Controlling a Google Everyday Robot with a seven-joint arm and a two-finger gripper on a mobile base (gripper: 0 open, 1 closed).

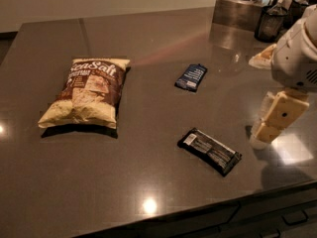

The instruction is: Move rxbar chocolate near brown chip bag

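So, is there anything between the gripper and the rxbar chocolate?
No. In the camera view, only bare countertop lies between the gripper, hanging at the right, and the rxbar chocolate.
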